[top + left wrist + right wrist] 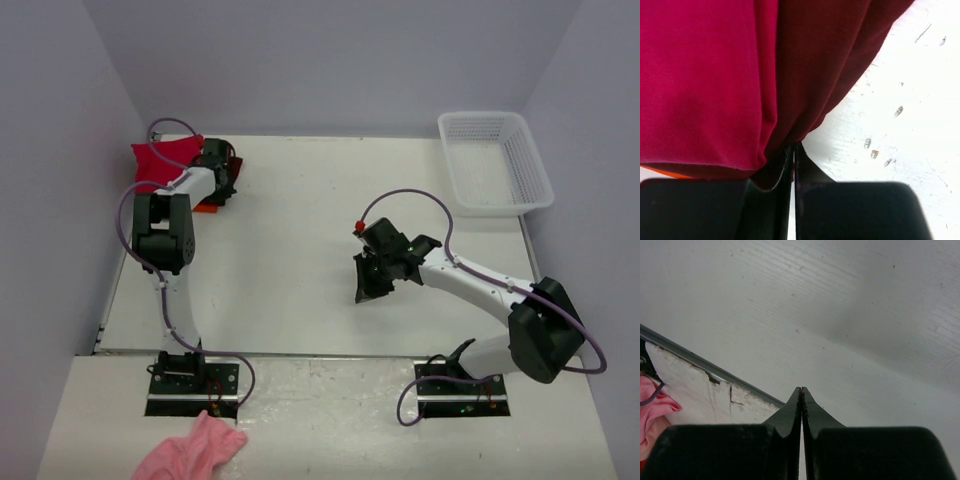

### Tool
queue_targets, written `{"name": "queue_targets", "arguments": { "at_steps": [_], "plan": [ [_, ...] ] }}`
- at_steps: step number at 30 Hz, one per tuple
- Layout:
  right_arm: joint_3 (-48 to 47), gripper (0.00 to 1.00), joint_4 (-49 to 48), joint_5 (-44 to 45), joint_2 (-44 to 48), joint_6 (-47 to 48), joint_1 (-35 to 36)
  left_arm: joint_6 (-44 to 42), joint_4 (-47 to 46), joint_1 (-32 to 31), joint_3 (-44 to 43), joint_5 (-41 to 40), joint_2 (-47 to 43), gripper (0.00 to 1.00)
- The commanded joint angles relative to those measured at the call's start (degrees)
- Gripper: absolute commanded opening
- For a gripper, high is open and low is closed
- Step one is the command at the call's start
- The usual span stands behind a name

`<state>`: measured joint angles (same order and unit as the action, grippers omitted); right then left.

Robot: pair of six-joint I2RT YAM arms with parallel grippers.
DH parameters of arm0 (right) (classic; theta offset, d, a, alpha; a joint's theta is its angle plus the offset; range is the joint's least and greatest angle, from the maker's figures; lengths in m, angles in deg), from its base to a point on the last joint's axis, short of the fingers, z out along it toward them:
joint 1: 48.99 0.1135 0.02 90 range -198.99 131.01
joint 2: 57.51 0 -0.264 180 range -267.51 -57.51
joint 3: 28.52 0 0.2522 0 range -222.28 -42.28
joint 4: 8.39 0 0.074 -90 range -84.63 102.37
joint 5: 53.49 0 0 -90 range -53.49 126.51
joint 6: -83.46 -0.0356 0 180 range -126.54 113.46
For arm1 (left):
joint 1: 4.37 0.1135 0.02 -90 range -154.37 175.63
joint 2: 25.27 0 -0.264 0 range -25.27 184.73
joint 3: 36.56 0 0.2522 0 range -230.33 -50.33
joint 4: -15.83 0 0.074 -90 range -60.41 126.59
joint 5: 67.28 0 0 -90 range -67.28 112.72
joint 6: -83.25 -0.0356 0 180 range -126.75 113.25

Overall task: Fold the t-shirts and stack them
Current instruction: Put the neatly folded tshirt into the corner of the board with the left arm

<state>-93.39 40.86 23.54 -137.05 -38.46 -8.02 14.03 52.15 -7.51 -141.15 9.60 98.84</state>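
The t-shirts lie in a pile at the table's far left corner. The bright red t-shirt [160, 160] [700, 85] is on top, and the dark maroon t-shirt [820, 65] lies beside and under it. A sliver of the orange t-shirt [206, 208] [665, 173] shows at the bottom. My left gripper [220, 182] [793, 148] is at the pile's right edge. Its jaws are closed on a bunched fold of the maroon shirt. My right gripper [368, 285] [801, 390] is shut and empty over the middle of the table, far from the shirts.
A white mesh basket [520, 160] stands at the far right corner. A small pink fluffy cloth [195, 450] [652, 410] lies on the near ledge by the left arm's base. The table's [300, 260] near edge [715, 371] shows in the right wrist view.
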Motion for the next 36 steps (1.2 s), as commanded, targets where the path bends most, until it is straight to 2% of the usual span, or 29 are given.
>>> {"name": "queue_targets", "arguments": {
  "at_steps": [1, 2, 3, 5, 9, 18, 28, 36],
  "plan": [
    [-2.1, 0.0, 0.3, 0.6, -0.5, -0.7, 0.8, -2.6, -1.2, 0.9, -1.4, 1.4, 0.8, 0.04],
    [-2.1, 0.0, 0.3, 0.6, -0.7, -0.8, 0.9, -2.7, -1.3, 0.9, -1.1, 1.7, -0.4, 0.15],
    [-2.1, 0.0, 0.1, 0.8, -0.9, -0.8, 1.1, -2.5, -2.0, 0.9, -0.5, 2.0, -1.3, 0.46],
    [-2.1, 0.0, -0.1, 0.7, -1.3, -0.9, 1.6, -2.1, -4.2, 0.8, 2.7, 2.6, -5.0, 0.68],
    [-2.5, 0.0, 0.1, 1.3, -1.4, -1.6, 2.8, -0.8, -5.8, -0.1, 8.8, 2.2, -12.7, 1.0],
    [-5.1, 0.0, 4.1, 6.8, 1.3, -2.4, 4.0, -1.4, -7.8, -6.9, 21.1, 1.0, -28.0, 1.0],
    [-6.2, 0.02, 8.7, 10.9, 7.2, -3.8, 4.5, 1.5, -5.4, -14.6, 23.9, 2.7, -36.4, 1.0],
    [-3.4, 0.02, 11.8, 12.9, 14.9, -6.0, 5.0, 7.4, -1.4, -22.4, 28.7, 3.5, -50.2, 1.0]
  ]
}}
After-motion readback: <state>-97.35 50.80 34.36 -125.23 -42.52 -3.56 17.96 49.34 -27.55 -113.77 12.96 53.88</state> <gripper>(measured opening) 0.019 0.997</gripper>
